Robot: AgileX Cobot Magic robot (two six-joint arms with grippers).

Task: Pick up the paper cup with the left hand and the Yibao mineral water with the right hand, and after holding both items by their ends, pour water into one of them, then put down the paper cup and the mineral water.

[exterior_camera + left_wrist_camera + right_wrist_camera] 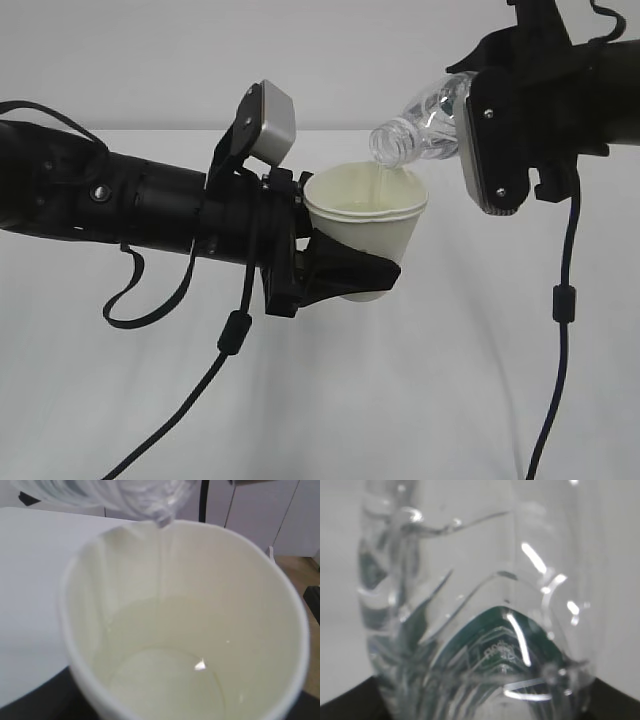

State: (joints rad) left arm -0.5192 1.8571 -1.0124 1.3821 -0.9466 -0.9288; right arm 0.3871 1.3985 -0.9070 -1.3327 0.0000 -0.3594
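Observation:
My left gripper is shut on the white paper cup and holds it in the air, upright. The cup fills the left wrist view, with water in its bottom. My right gripper is shut on the clear Yibao mineral water bottle, tilted neck-down to the left, its mouth just above the cup's rim. A thin stream of water runs from the mouth into the cup. The bottle fills the right wrist view, green label showing through. The right fingers are hidden behind the grey plate.
A white table lies below both arms. Black cables hang from the left arm and the right arm. In the left wrist view, pale cabinet doors stand behind the table.

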